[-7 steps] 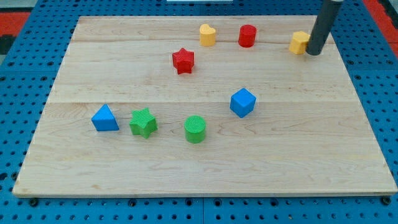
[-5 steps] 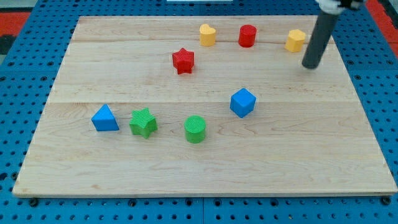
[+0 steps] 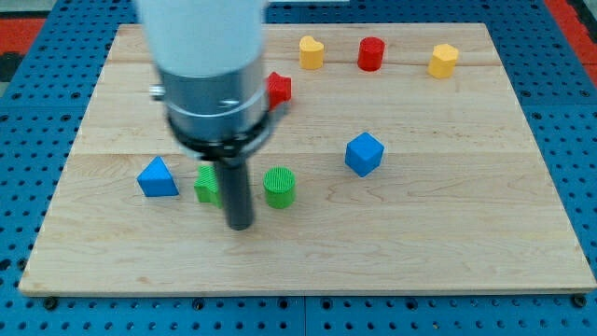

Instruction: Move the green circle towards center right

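The green circle [image 3: 279,187] stands on the wooden board [image 3: 448,215], a little left of centre and low in the view. My tip [image 3: 242,225] rests on the board just left of and below the green circle, close to it. The rod and the arm body above it hide part of the green star [image 3: 206,184], which lies just left of the rod. The arm also covers part of the red star [image 3: 279,88].
A blue triangle [image 3: 157,177] lies left of the green star. A blue cube [image 3: 364,154] sits right of the green circle. Along the view's top are a yellow heart [image 3: 311,51], a red cylinder [image 3: 371,53] and a yellow hexagon [image 3: 444,61].
My tip has swept from the view's top right, beside the yellow hexagon, to the lower left beside the green circle. The green circle now sits slightly left and higher than before.
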Robot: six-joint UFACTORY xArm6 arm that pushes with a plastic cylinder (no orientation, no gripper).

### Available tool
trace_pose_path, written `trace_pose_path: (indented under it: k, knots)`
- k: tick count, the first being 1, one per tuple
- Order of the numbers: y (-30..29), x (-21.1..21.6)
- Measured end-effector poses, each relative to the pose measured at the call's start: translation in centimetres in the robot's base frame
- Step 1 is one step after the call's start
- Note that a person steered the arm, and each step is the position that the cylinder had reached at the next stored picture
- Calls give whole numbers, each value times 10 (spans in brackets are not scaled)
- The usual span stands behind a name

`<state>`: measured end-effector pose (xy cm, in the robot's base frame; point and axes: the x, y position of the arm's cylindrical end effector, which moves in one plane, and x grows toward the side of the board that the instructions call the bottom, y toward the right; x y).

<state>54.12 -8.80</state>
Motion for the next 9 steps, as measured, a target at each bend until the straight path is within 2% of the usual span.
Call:
trace_pose_path:
  k: [1, 2, 3, 4, 5, 6, 7, 8, 9]
  knots:
    - [-3, -25]
    - [88, -26]
    - [105, -28]
    - [31, -33]
    - [74, -57]
    - [112, -64]
    - [128, -33]
    - [148, -22]
    - [185, -75]
